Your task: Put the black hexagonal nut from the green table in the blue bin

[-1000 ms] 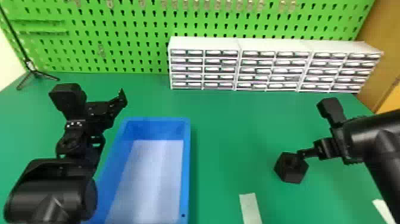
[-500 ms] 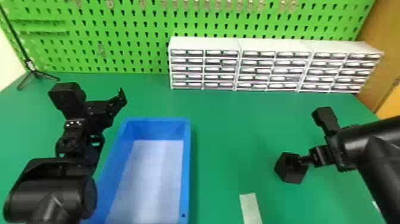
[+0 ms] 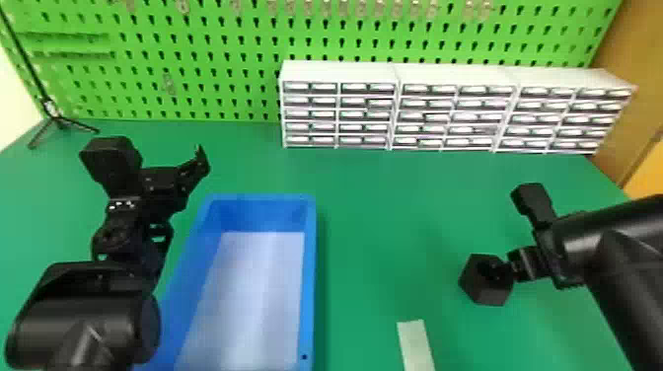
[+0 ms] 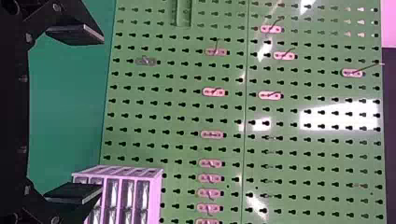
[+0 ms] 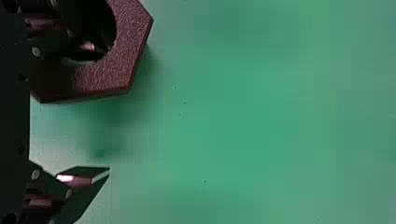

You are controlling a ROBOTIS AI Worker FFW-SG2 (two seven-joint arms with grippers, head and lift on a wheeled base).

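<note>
Well, the nut [image 3: 481, 288] meets the right pincer [image 3: 504, 271] — one finger [image 5: 88, 46] at its hole.

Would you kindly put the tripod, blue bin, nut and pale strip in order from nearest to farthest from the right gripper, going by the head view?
1. Nut: on the right, with one finger of the right gripper in its hole.
2. Pale strip: right of centre, in front.
3. Blue bin: left of centre.
4. Tripod: back left.

Glossy black left arm [image 3: 84, 320] is bulging roundly at eight o'clock, white flecks [image 3: 121, 204] are dotting it, black right arm [image 3: 621, 232] is gleaming at four o'clock
</note>
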